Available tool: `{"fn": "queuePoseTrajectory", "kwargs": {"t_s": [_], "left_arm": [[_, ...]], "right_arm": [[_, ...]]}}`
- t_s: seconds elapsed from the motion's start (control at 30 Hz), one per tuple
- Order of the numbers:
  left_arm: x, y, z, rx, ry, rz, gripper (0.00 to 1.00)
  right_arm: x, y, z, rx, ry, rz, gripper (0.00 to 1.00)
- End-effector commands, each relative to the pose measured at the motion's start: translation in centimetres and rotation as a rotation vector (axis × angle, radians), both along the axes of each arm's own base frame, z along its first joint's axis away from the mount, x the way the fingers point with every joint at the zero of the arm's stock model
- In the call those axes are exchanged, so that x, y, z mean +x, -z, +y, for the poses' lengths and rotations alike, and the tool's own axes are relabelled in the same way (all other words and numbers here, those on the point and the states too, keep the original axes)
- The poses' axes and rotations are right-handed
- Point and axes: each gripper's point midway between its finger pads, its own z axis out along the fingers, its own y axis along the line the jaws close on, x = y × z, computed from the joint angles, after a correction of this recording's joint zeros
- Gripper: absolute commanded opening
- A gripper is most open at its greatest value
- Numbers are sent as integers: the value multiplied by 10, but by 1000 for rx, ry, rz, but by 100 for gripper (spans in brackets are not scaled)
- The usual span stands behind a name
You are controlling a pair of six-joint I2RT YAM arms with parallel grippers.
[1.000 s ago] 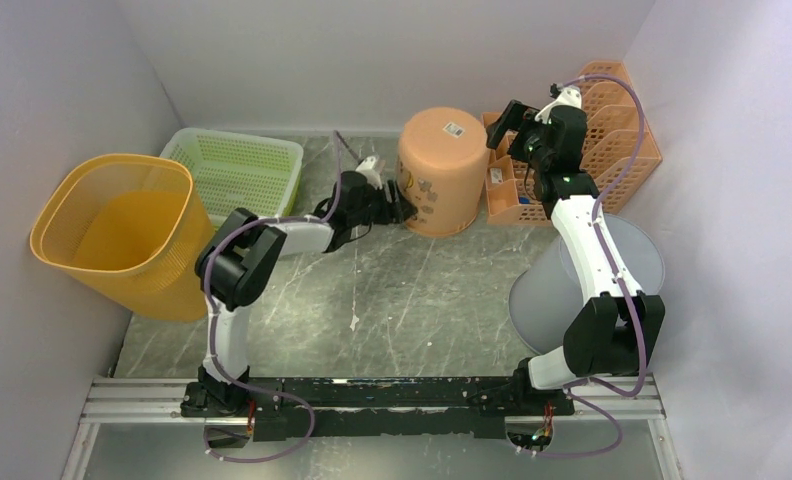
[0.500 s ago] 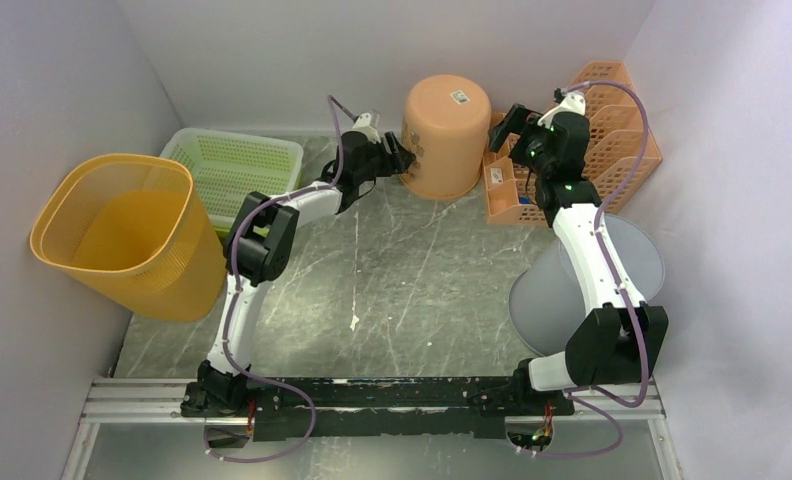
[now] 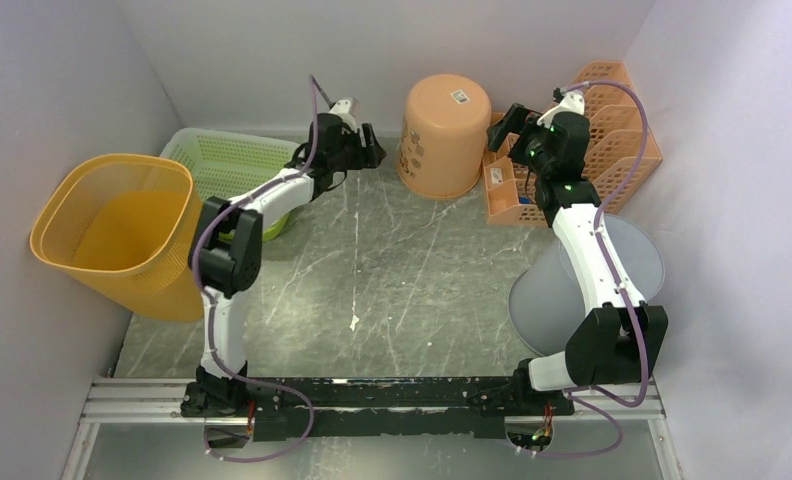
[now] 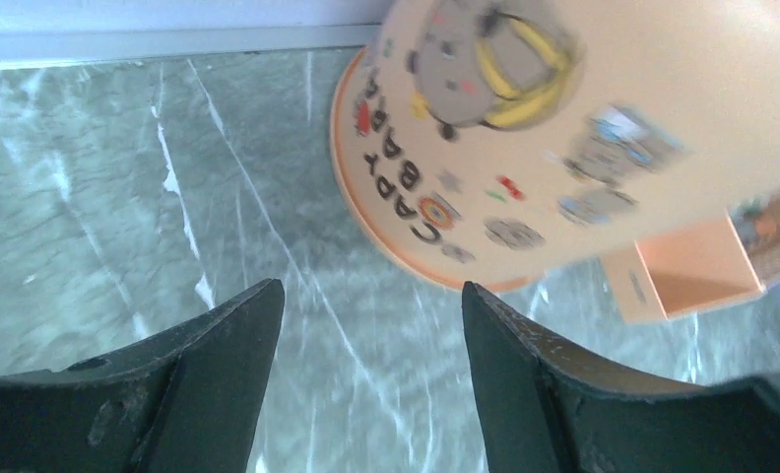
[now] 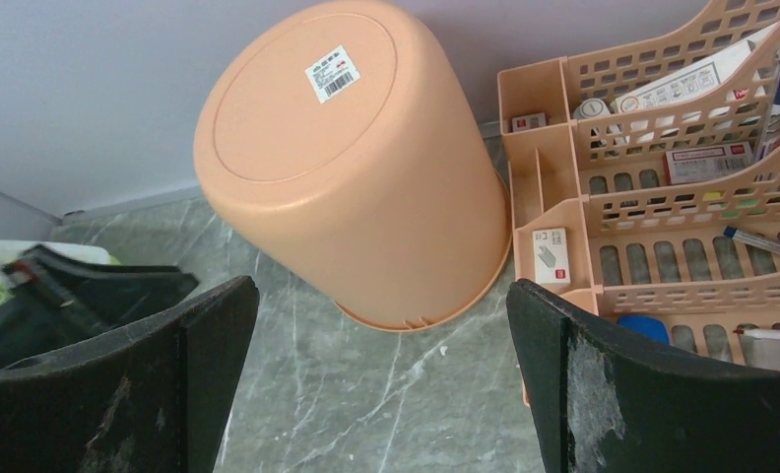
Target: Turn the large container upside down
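The round peach plastic bucket (image 3: 444, 135) stands mouth down on the grey marble-look table (image 3: 392, 290), with its flat base and barcode sticker on top. So I judge the turning itself is done and the step in hand is the let-go. The next move calls for drawing both arms back w/o knocking the bucket wall. From left to right: a yellow mesh plastic bin (image 3: 122, 230) is at the far left, well apart from the action, and beside it is a green perforated plastic basket (image 3: 237, 165). Next is the left gripper (image 3: 367, 155), jaws spread wide and holding nothing. It is near the bucket's left side but not touching it. In the left wrist view the bucket rim w/ its cartoon print lies ahead of the fingers and a bit to the right, i.e. outside the gap. The bucket is at the back of the table, close to the rear wall. On its right is the right gripper (image 3: 505, 125), also wide open and empty. It is higher up, and its wrist view looks down on the base and the wall. Then comes the orange plastic desk organiser (image 3: 612, 130), w/ the bucket rim just beside its nearest compartment. I cannot tell if they touch, so the right arm has less room on that side.
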Motion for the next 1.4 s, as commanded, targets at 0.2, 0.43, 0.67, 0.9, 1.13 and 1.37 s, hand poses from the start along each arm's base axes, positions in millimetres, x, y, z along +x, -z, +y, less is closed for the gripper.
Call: {"fn": "queuePoseTrajectory", "kwargs": {"t_s": [0.2, 0.43, 0.67, 0.9, 1.13, 1.37], "left_arm": [[-115, -143, 61, 324, -3, -118, 78], [-159, -202, 173, 478, -287, -124, 77], [-205, -222, 246, 566, -563, -54, 75], [-240, -203, 301, 645, -760, 32, 74], [-259, -191, 335, 712, -875, 78, 74], [-259, -174, 355, 748, -915, 116, 75]], "right_arm": [[-3, 7, 14, 20, -60, 15, 100], [-13, 20, 28, 26, -99, 36, 100], [-20, 27, 40, 30, -134, 42, 100], [-23, 32, 46, 22, -148, 48, 100], [-27, 33, 52, 25, -162, 52, 100], [-32, 30, 50, 12, -158, 49, 100]]}}
